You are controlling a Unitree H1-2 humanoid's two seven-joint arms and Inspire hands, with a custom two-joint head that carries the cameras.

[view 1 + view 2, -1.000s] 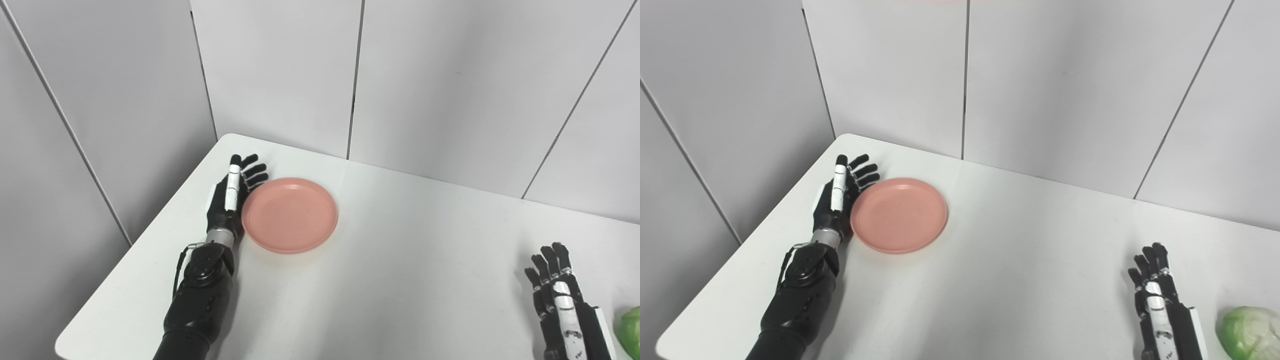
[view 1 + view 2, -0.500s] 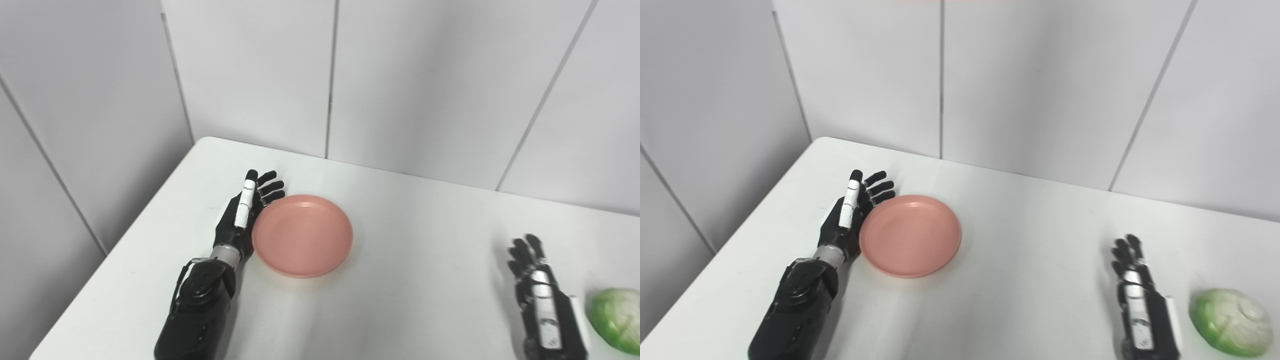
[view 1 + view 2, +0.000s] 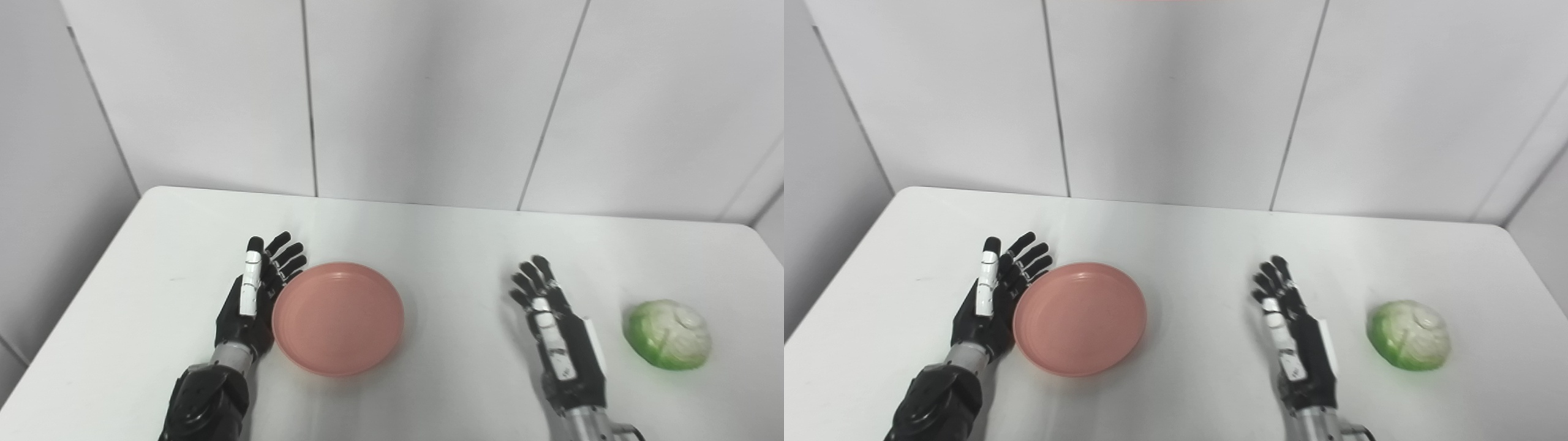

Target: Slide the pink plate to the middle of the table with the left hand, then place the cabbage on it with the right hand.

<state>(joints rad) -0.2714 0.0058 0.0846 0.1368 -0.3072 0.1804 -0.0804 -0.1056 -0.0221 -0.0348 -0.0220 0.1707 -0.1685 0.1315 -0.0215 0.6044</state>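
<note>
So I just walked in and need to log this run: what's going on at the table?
The robot's left hand, open, rests edge-on against the left rim of the pink plate, which lies left of the table's middle. The right hand, open and empty, is between the plate and the cabbage, touching neither. The cabbage sits on the table at the right, not yet picked up.

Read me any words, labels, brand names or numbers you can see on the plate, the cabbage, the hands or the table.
There is no readable text.
Plate: plain pink, no marking.
Cabbage: no label or sticker.
Left hand and right hand: white strips carry small dark specks, too small to tell whether they are writing.
Table and wall panels: blank.
</note>
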